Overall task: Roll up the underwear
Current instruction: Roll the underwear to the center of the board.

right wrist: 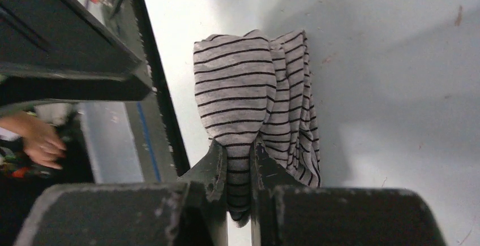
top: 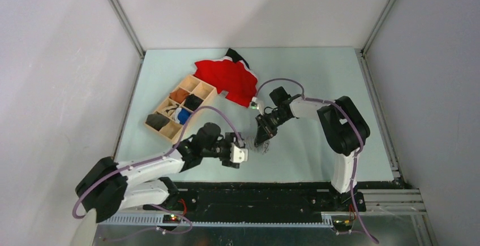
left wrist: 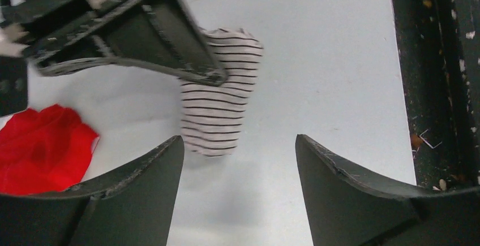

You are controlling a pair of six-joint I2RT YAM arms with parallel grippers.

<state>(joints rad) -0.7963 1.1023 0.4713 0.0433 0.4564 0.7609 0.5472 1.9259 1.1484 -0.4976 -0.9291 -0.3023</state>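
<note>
The underwear (right wrist: pixel 249 93) is a grey-and-white striped bundle, folded up into a layered strip on the table. My right gripper (right wrist: pixel 240 164) is shut on one end of it, with a fold pinched between the jaws. In the top view the right gripper (top: pixel 264 135) points down at the underwear (top: pixel 260 147) near the table's middle front. My left gripper (left wrist: pixel 239 161) is open and empty, a short way from the underwear (left wrist: pixel 218 110); in the top view the left gripper (top: pixel 242 149) sits just left of the bundle.
A bright red garment (top: pixel 229 79) with dark trim lies at the back, also visible in the left wrist view (left wrist: pixel 42 147). A wooden compartment box (top: pixel 181 106) with several small items stands left of centre. The black front rail (left wrist: pixel 438 76) runs along the near edge.
</note>
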